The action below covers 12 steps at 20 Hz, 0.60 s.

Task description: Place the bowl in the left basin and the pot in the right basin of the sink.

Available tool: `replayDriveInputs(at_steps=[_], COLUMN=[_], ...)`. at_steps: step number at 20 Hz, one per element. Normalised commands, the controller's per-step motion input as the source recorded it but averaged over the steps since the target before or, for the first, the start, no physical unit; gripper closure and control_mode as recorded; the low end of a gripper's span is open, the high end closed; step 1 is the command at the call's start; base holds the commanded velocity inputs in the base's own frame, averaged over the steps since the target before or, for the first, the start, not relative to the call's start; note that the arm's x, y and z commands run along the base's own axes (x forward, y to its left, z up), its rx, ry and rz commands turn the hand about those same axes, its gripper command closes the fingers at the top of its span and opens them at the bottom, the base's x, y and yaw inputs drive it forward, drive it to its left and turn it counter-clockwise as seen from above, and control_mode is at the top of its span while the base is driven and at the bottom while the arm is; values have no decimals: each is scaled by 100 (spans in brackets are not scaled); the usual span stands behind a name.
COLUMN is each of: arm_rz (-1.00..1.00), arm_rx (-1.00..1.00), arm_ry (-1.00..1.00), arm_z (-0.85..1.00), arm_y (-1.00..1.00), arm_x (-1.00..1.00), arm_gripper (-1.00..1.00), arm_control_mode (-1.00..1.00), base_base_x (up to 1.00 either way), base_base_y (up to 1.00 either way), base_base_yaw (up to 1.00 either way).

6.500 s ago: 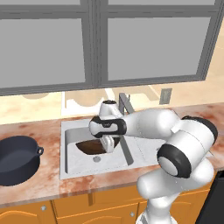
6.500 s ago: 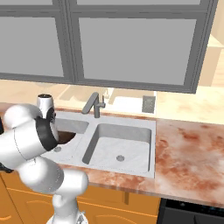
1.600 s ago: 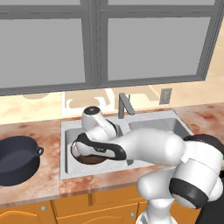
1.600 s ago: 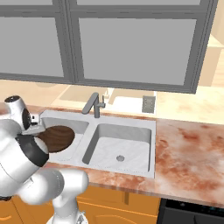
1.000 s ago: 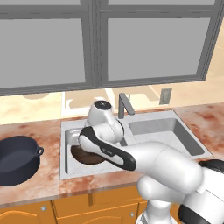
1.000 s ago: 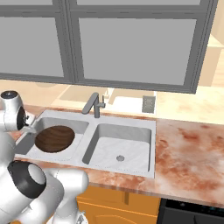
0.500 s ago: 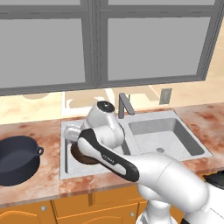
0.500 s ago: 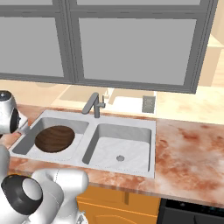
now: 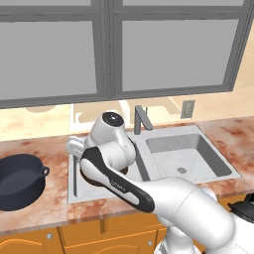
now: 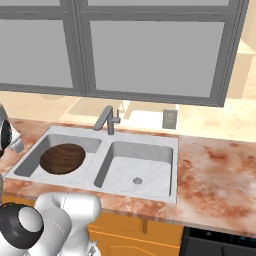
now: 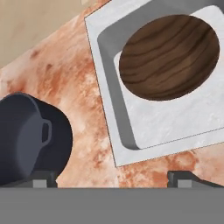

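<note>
The brown wood-grain bowl [image 10: 62,158] [image 11: 168,57] lies flat on the floor of the left basin [image 10: 29,161] [image 11: 175,120] of the sink [image 10: 172,192]. The right basin [image 10: 135,170] [image 9: 186,154] holds nothing. The dark navy pot [image 9: 20,181] [image 11: 30,140] stands on the counter left of the sink, one loop handle facing the sink. My gripper [image 11: 113,177] is open with nothing between its fingers. It hangs above the counter strip between the sink's left edge and the pot. In the left base view my arm hides most of the left basin.
An angular grey faucet [image 10: 106,120] [image 9: 140,119] rises at the sink's back edge. Glass-fronted wall cabinets [image 10: 150,50] hang above. A wall outlet [image 10: 167,119] sits right of the faucet. Reddish marbled counter [image 10: 220,175] stretches right of the sink, with a dark stove edge [image 10: 220,241] below it.
My arm has swung left, away from above the bowl toward the pot's side. The bowl has come to rest in the left basin. The jaws have opened and let go of the bowl.
</note>
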Motion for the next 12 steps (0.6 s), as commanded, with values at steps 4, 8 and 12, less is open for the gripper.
replayDriveInputs(at_steps=[4, 8, 12], arm_rz=[-6, -3, 0], arm_rx=[0, 0, 0], arm_ry=[11, 13, 20], arm_z=[19, 18, 6], arm_y=[22, 21, 22], arm_x=[-8, -6, -8], arm_gripper=[-100, -100, -100], arm_control_mode=[-100, -100, -100], base_base_x=[0, 0, 0], base_base_y=[0, 0, 0], base_base_yaw=[0, 0, 0])
